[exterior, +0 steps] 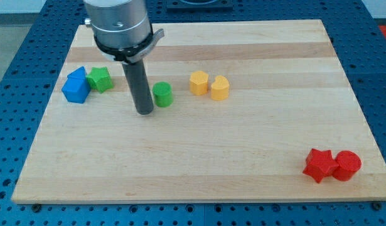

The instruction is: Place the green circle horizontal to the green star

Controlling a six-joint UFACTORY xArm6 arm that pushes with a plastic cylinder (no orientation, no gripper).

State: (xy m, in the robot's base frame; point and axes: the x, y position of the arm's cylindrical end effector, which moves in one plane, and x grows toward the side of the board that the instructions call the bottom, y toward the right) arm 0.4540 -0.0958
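Arm housing (117, 25) cut off by view's top edge; upper part out of frame. Rod hides strip of table (199, 163) behind it. Whether my tip (144, 112) touches green circle (162, 94) or stands just beside: cannot tell. Blue blocks (76, 86) overlap, so individual shapes unclear. Green star (100, 79) fully visible beside blue block. Yellow blocks (209, 85): a hexagon and a heart.

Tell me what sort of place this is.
Probably a robotics lab bench: a wooden board lies on a blue perforated table, with small blocks like the green circle and my tip beside it.
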